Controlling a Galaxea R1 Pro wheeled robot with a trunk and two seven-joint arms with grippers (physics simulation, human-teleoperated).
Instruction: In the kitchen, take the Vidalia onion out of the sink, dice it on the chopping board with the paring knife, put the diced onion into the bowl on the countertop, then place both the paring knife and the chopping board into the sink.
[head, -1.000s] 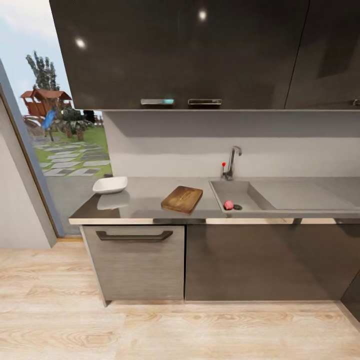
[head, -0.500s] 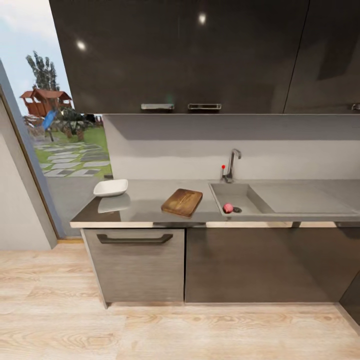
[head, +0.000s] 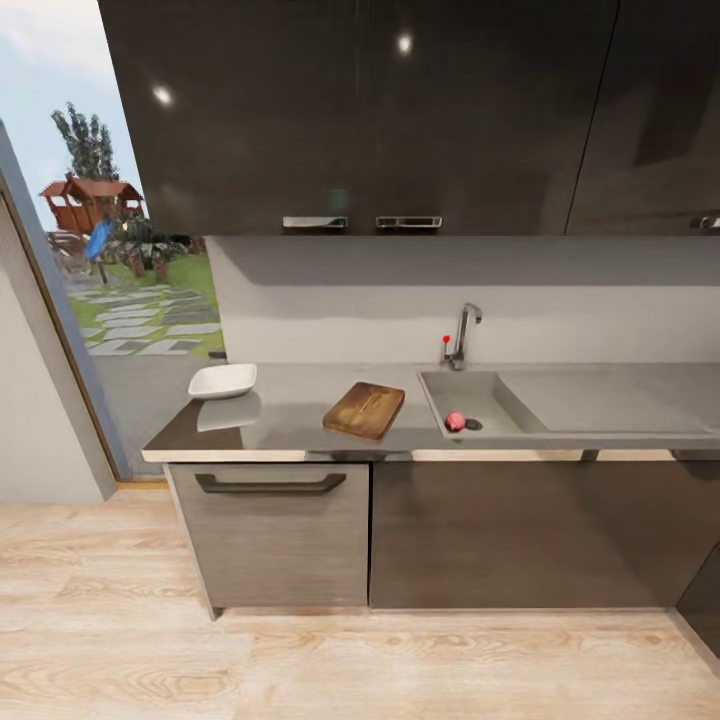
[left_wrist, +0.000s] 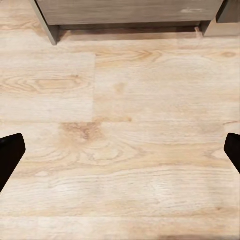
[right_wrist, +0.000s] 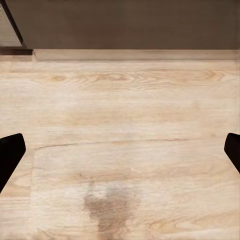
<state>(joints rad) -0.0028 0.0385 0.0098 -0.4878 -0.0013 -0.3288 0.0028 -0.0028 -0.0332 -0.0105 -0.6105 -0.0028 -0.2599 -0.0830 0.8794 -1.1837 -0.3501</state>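
Note:
From the head view, a small pinkish-red round onion lies in the grey sink beside the drain, below the chrome tap. Left of the basin, the dark brown chopping board lies at an angle on the grey countertop. The white bowl stands near the counter's left end. The paring knife is out of view. My left gripper and right gripper both hang open over bare wooden floor, nothing between their fingers.
A flat drainboard extends right of the basin. Dark wall cabinets hang above the counter, and a drawer with a bar handle sits below it. A glazed opening to a garden lies left. Wooden floor stretches before the cabinets.
The whole head picture has slid slightly downward, so the camera has moved. Onion, board and bowl keep their places on the counter and in the sink.

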